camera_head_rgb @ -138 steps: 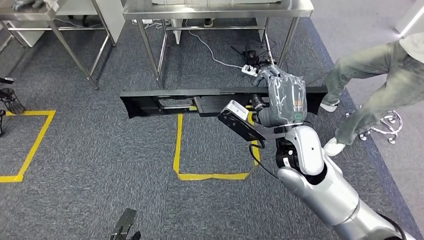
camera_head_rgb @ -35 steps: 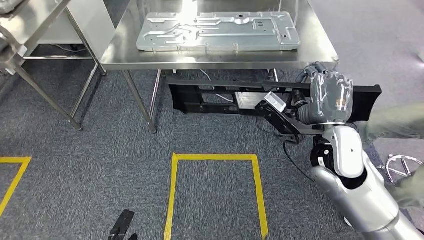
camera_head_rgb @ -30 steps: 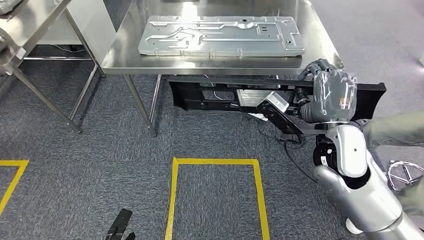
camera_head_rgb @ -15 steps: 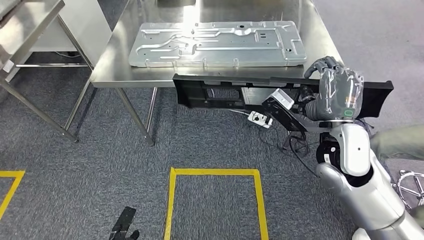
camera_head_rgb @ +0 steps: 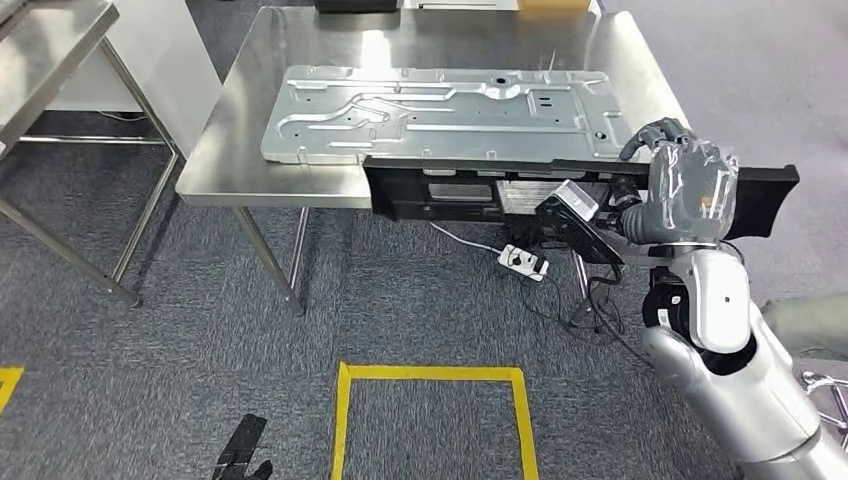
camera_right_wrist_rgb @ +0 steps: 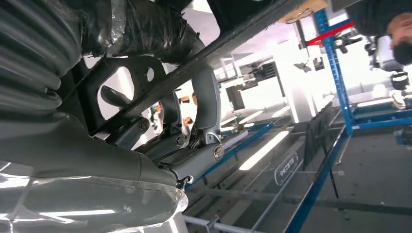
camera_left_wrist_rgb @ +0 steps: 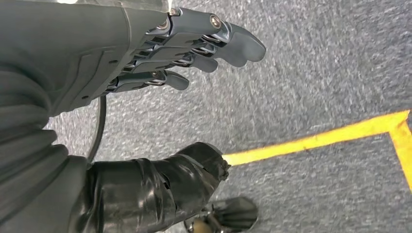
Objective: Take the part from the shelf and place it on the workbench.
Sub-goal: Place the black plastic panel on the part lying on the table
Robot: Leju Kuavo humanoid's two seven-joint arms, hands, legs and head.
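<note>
My right hand (camera_head_rgb: 688, 185) grips a long black part (camera_head_rgb: 450, 190) near its right end and holds it level. The part's far edge lies along the front edge of the steel workbench (camera_head_rgb: 230, 170), about at tabletop height. A large silver stamped plate (camera_head_rgb: 440, 105) lies on the bench just behind it. In the right wrist view my fingers (camera_right_wrist_rgb: 206, 97) curl around the part's dark rail (camera_right_wrist_rgb: 228, 48). My left hand (camera_left_wrist_rgb: 145, 58) hangs over the carpet with its fingers stretched out and apart, holding nothing.
A white power strip (camera_head_rgb: 523, 262) and cables lie on the carpet under the bench. Yellow floor tape (camera_head_rgb: 430, 373) marks a box in front of me. A second steel table (camera_head_rgb: 50, 40) stands at the left. A person's leg (camera_head_rgb: 812, 318) is at the right.
The camera has moved closer to the workbench, which now lies more fully in view. The black part, still in my right hand, has come closer to the tabletop's front edge.
</note>
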